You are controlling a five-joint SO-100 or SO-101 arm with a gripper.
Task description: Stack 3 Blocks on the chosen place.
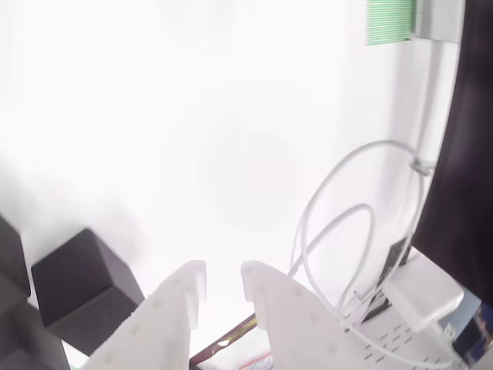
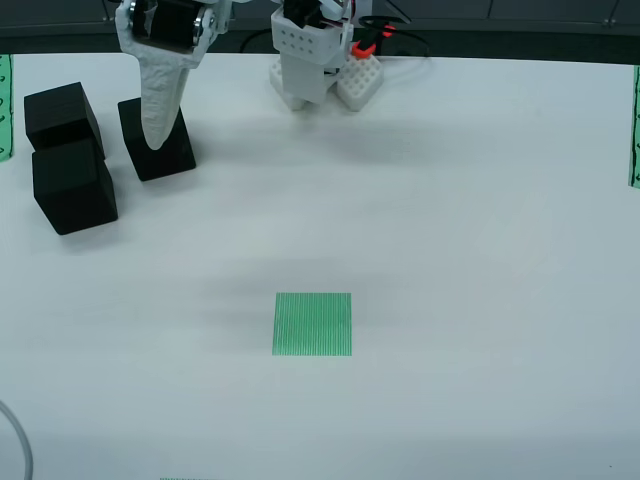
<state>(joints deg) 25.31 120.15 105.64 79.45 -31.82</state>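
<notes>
Three black blocks stand at the left of the overhead view: one [image 2: 62, 115] at the far left, a second [image 2: 73, 188] touching it just in front, and a third [image 2: 168, 160] a little to their right. My white gripper [image 2: 158, 138] hangs tip-down over this third block. In the wrist view the gripper [image 1: 223, 281] is open, its jaws a small gap apart with nothing between them, and a block [image 1: 81, 289] lies to the left of the fingers. The chosen place [image 2: 313, 323], a green striped square, lies bare on the white table, well right of and in front of the blocks.
The arm's white base [image 2: 305, 60] stands at the table's back edge. Green strips [image 2: 634, 125] edge the table's left and right sides. The wrist view shows a looping white cable [image 1: 347, 216], a white adapter [image 1: 424, 297], a black panel [image 1: 470, 154] and a green strip [image 1: 390, 21].
</notes>
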